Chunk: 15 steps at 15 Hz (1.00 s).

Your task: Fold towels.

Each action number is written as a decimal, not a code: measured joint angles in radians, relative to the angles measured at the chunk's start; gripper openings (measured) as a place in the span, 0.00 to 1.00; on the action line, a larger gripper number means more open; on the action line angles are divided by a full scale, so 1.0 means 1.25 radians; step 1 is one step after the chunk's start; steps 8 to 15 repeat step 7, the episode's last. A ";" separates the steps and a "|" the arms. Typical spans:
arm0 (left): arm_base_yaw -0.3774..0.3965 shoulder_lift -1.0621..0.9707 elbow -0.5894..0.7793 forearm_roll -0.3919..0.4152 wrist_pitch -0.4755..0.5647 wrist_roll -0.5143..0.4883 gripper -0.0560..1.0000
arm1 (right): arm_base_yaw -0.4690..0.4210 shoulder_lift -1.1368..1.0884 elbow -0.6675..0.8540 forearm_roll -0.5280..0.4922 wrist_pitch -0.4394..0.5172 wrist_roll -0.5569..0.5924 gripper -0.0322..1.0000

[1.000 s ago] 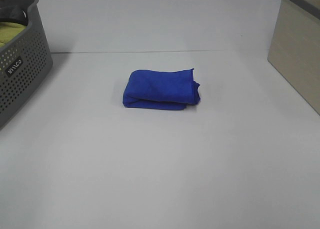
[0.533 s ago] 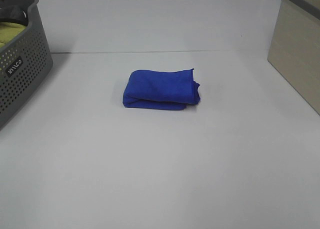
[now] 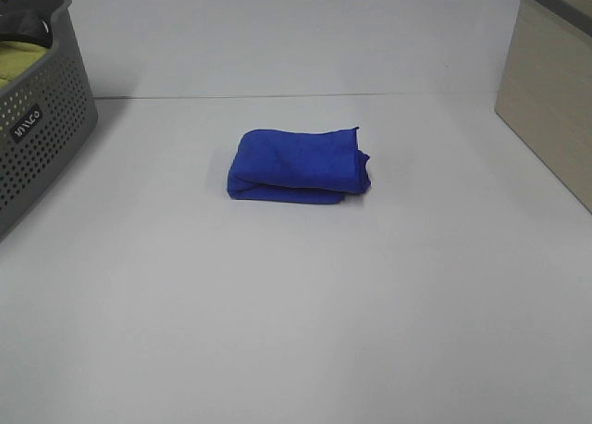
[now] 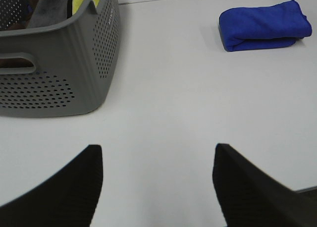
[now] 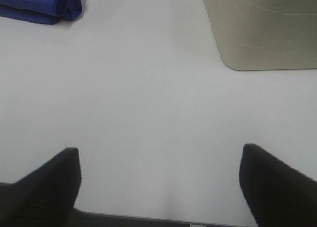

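The royal-blue towel [image 3: 298,165] lies folded into a thick small rectangle on the white table, near the middle of the exterior view. It also shows in the left wrist view [image 4: 265,26] and partly in the right wrist view [image 5: 39,4]. No gripper shows in the exterior view. My left gripper [image 4: 156,185] is open and empty, high over bare table, well short of the towel. My right gripper [image 5: 158,187] is open and empty, also far from the towel. The towel's white tag is not visible.
A grey perforated basket [image 3: 42,118] with a yellow-green cloth [image 3: 20,61] inside stands at the left; it also shows in the left wrist view [image 4: 59,63]. A beige box [image 3: 550,95] stands at the right, seen too in the right wrist view [image 5: 262,26].
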 joint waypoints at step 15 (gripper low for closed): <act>0.000 0.000 0.000 0.000 -0.001 0.000 0.64 | 0.000 0.000 0.000 0.000 0.000 0.000 0.85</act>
